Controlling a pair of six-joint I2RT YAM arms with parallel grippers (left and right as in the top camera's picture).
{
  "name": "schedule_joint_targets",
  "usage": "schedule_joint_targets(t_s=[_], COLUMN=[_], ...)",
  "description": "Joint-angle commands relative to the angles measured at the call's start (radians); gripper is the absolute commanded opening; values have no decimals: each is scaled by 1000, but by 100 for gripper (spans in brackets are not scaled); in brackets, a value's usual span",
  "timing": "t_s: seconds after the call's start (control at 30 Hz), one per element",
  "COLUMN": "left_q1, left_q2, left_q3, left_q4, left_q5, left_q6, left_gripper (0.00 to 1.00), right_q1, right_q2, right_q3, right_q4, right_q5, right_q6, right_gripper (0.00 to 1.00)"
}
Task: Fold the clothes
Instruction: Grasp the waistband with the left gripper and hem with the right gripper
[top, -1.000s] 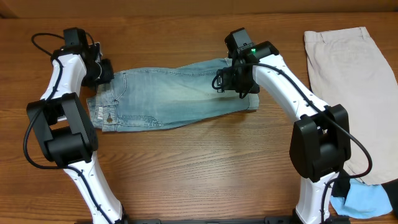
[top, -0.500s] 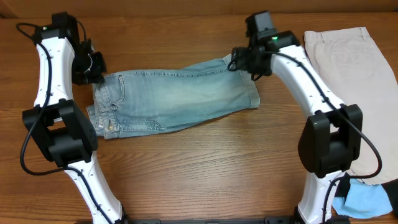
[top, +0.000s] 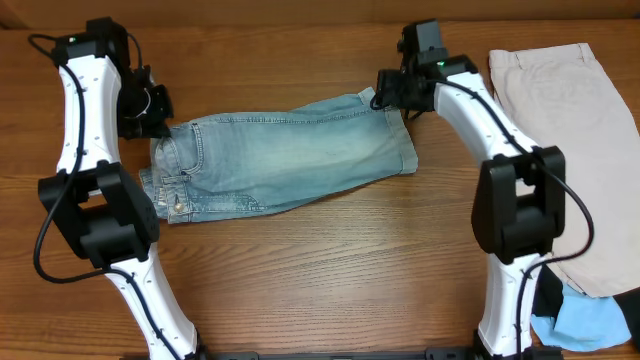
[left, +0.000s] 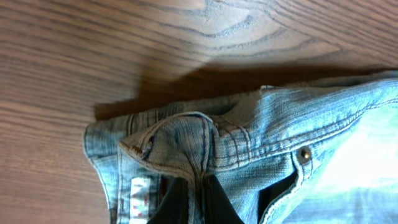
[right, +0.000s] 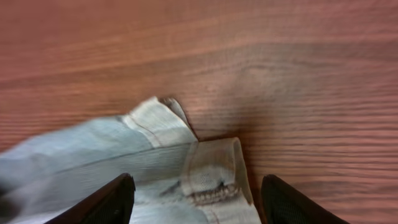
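Two crumpled pieces, a pale-blue garment (top: 592, 322) and a black garment (top: 547, 296), lie touching at the near right corner of the wooden desk (top: 330, 285), by the foot of the right arm (top: 512, 205). Beyond them, beige shorts (top: 565, 130) stretch flat along the desk's right side, their near end partly hidden behind that arm, and they lie well apart from the work in the middle.

At the centre, faded light-blue denim shorts (top: 280, 165) lie lengthwise across the desk, waist to the left and cuffed leg ends to the right. The cloth is mostly flat, with a few soft creases.

At the far left corner of the denim, the left arm (top: 85, 100) reaches over the waistband (left: 186, 137). Its jaws are clamped tight on the denim shorts: in the wrist view the dark fingers (left: 219, 202) press together on a raised fold of seamed cloth, near a metal rivet (left: 303, 154), and a shadow falls on the wood beyond the fold.

At the far right corner, the right arm's jaws stand wide apart, with one dark finger (right: 109, 202) on each side of the cuffed hem (right: 214, 171), which rests on the desk between them. Whether either finger touches the cloth cannot be told.
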Motion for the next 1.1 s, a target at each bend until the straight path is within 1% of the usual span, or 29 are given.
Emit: schedule_joint_targets(t_s=[0.0,0.2,0.33,0.53,0.6,0.63,0.77,0.8,0.83,1.07], left_q1=[-19,-37,-42,-42,-42,-42,-42,-42,-42,-42], left_q2=[-100,-126,-130,-137,-138,-139,-158,-166,-187,-310], left_q3=[37,37,37,37,37,37,37,37,37,37], left_q4=[-40,-152,-180,-200,-209,-214,-217,-216,-213,-207], left_q5=[15,0,-4,-5,-5,-6,-23,-28,-27,-31], left_q6=[-7,-8,-10,-10,-10,-10,-10,-10,-11,-10], left_gripper=[4,4,4,4,4,4,4,4,4,4], right_q1=[1,-5,-5,-6,-7,-7,-8,-10,-14,-28], right_q2=[9,16,22,22,22,22,22,22,21,-20], right_q3=[26,25,22,15,15,15,15,15,16,21], right_q4=[12,7,7,-16,-19,-19,-19,-20,-25,-60], right_q5=[-20,-50,-58,-63,-63,-64,-64,-64,-64,-64], right_q6=[-14,-14,-14,-23,-25,-25,-25,-25,-25,-61], right_gripper=[70,70,68,47,37,29,9,6,4,4])
